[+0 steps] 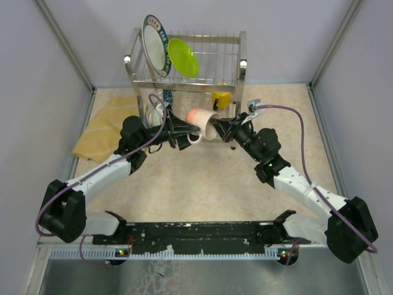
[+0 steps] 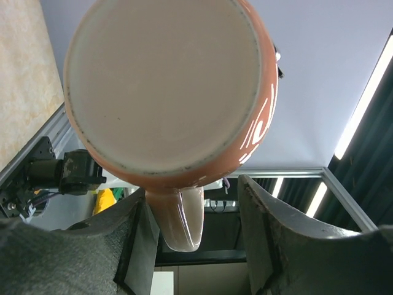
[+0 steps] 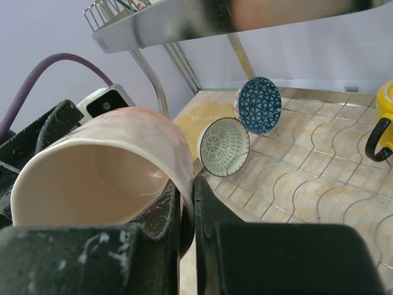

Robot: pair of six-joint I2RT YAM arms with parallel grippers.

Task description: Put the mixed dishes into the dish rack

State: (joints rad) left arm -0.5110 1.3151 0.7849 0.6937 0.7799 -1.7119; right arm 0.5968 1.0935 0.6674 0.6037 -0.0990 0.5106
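Observation:
The pale pink mug lies on its side in the air in front of the dish rack, between both grippers. My right gripper is shut on the mug's wall at the rim. My left gripper is open; the mug's handle hangs between its jaws, close to the left finger and apart from the right one. The white plate and lime-green plate stand in the upper tier. The blue patterned bowl, grey-green bowl and yellow mug sit on the lower shelf.
The yellow patterned cloth lies on the table left of the rack, beside my left arm. The rack's steel posts and upper shelf stand close above and behind the mug. Grey walls enclose the table on three sides.

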